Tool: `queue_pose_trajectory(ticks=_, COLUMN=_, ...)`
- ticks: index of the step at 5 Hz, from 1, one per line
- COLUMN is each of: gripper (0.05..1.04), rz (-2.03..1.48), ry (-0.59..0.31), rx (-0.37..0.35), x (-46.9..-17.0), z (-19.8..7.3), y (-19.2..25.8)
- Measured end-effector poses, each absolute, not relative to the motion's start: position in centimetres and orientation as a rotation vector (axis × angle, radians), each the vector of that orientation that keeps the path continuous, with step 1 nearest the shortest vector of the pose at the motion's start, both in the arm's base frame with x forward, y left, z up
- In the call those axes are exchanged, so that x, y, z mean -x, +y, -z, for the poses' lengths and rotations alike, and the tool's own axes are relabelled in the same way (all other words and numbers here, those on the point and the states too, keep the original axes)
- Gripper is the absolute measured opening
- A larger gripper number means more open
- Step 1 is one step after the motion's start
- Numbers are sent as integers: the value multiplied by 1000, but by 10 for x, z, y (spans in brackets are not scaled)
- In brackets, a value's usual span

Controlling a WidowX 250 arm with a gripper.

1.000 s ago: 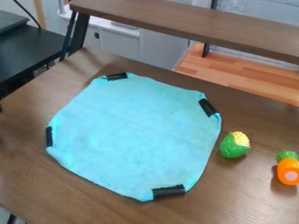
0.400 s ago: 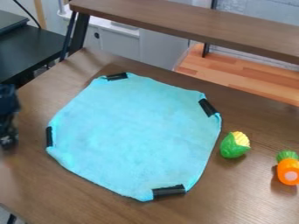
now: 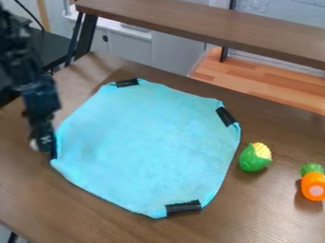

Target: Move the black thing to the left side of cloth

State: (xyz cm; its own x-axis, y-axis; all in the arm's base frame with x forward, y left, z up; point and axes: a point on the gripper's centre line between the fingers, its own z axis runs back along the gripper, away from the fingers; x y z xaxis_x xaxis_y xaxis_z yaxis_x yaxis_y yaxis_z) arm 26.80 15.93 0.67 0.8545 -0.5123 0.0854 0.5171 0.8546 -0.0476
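Beside the cloth (image 3: 146,147), end effector (image 3: 43,142) arrives

It has moved in to the left black strip (image 3: 53,152), suggesting work at the goal side. How open it is, or what it holds, I cannot tell, nor which black piece is meant. That strip lies along the cloth's left edge, long axis pointing near to far.

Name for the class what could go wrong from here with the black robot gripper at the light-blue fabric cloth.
The black robot gripper is low by the left edge of the light-blue fabric cloth, so it might snag and wrinkle it. Four black, tape-like strips, including the bottom one, sit at the cloth's edges and could be confused with the target. A wide rightward sweep might knock the green-and-yellow toy corn.
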Motion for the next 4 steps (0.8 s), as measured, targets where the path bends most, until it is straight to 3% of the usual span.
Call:
queue_pose_trajectory(ticks=2, gripper=546, rz=606, ry=-80, rx=50, x=-300, z=-11, y=111)
queue_pose_trajectory(ticks=3, gripper=546, rz=603, ry=-105, rx=28, x=-312, z=-17, y=109)
queue_pose_trajectory(ticks=4, gripper=633, rz=605, ry=-131, rx=-9, x=-318, z=-18, y=115)
